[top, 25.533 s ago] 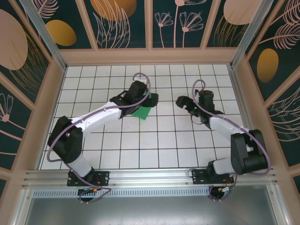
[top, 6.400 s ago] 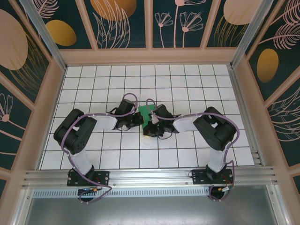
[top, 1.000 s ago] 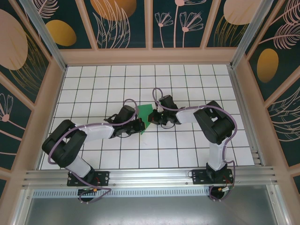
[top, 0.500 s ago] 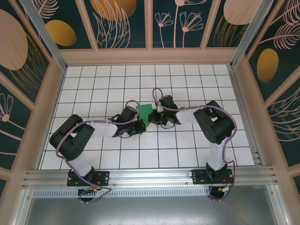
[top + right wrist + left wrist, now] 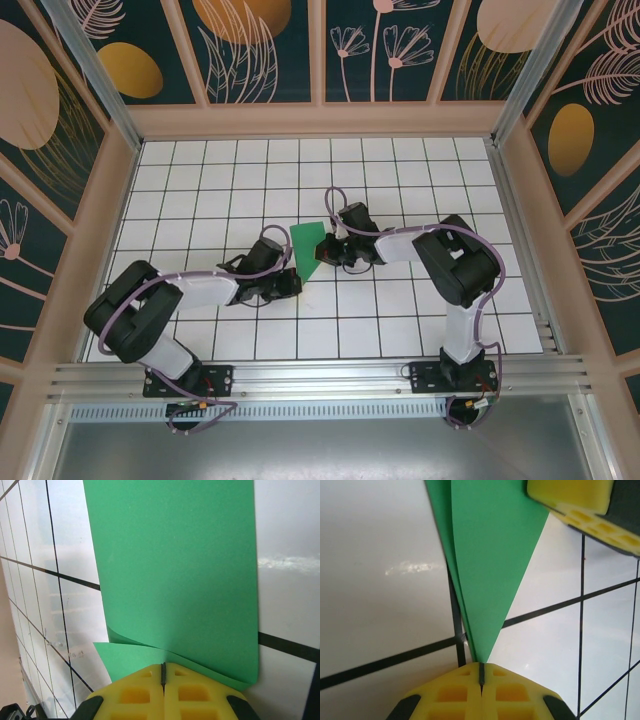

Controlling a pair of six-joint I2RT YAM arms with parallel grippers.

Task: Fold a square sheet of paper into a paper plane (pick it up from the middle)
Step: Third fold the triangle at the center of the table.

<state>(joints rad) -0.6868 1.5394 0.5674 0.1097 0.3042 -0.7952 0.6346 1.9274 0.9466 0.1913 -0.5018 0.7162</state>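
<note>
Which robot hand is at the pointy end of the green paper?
The left gripper: its shut yellow fingertips meet the narrow pointed tip of the green paper. The right gripper sits at the wide, straight end instead.

The left arm folds low from its base, and its forearm stretches rightward toward the green paper [image 5: 306,243]. The left gripper [image 5: 292,284] sits at the paper's near pointed tip with its yellow pads pressed together. The tip runs right into their seam, though whether it is pinched cannot be told. The right arm bends at a raised elbow to the right of the paper, and its forearm reaches left. The right gripper [image 5: 326,254] is closed at the paper's right edge, pads together over it.
</note>
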